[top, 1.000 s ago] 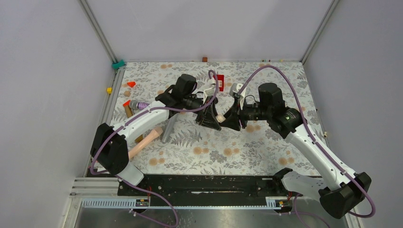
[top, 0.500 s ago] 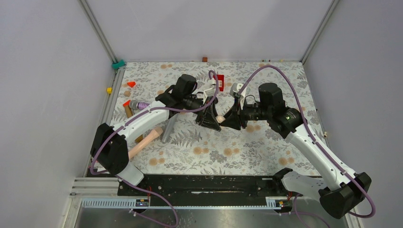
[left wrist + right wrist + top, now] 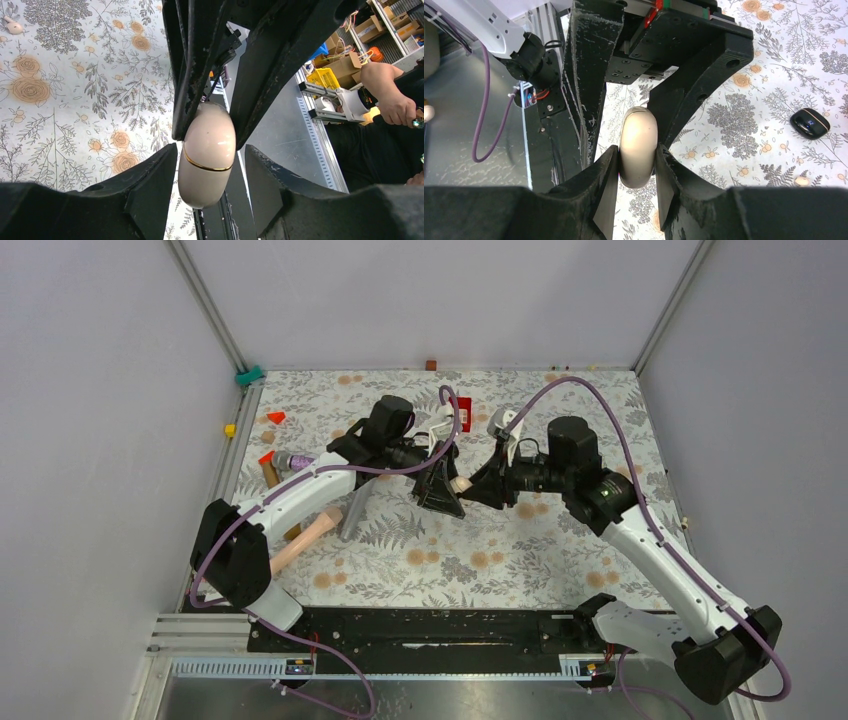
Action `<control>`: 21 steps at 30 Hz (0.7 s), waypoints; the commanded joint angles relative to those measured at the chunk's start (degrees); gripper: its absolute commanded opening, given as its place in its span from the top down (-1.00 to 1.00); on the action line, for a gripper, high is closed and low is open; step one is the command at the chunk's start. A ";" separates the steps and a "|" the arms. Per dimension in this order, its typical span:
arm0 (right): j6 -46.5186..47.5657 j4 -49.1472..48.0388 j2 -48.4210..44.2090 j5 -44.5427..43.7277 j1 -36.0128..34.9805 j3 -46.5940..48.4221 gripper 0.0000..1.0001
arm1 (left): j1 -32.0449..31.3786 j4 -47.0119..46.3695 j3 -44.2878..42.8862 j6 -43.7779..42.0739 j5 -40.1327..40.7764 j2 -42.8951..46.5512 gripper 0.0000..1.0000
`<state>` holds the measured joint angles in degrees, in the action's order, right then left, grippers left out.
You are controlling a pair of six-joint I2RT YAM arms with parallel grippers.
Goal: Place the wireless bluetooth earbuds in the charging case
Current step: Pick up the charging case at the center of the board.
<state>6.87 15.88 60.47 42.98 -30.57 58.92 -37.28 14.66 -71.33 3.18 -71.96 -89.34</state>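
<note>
The flower-printed table cloth (image 3: pixel 480 570) lies under both my arms, which meet over its middle. Between my two claws hangs one cream egg-shaped capsule with a thin gold seam (image 3: pixel 207 135), clear of the cloth.

My right claw (image 3: pixel 637 152) is clenched on that capsule, with a finger pressed against each flank. My left claw (image 3: pixel 210 148) stands parted around the capsule's other end. A sliver of gap shows on either side, so it grips nothing.

The capsule's long axis runs from one claw straight toward the other, along the fingers. The gold seam rings it crosswise, a little nearer my left claw than the middle.

One small red square box (image 3: pixel 463 412) sits on the cloth beyond my left claw, toward the far wall.

The one glossy black oval charging case (image 3: pixel 810 123) is in neither claw. It lies flat on the cloth, well apart from my right claw and off to the right in that wrist's view. Its long axis runs nearly across that view, dipping slightly at the right, and a faint bluish mark shows on its upper face. I cannot tell whether its lid is shut.

Smallest is one cream bud-shaped piece (image 3: pixel 11 26) on the cloth, well away from my left claw, at the upper left of its wrist view.
</note>
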 commanded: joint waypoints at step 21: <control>-4.33 -5.63 -0.14 -4.12 0.85 -1.55 0.72 | 1.29 -4.81 -1.28 1.92 -1.90 3.65 0.19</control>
<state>2.59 11.90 60.99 41.19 -30.41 57.87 -36.32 12.75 -71.33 4.62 -71.64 -89.03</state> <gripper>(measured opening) 0.364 0.410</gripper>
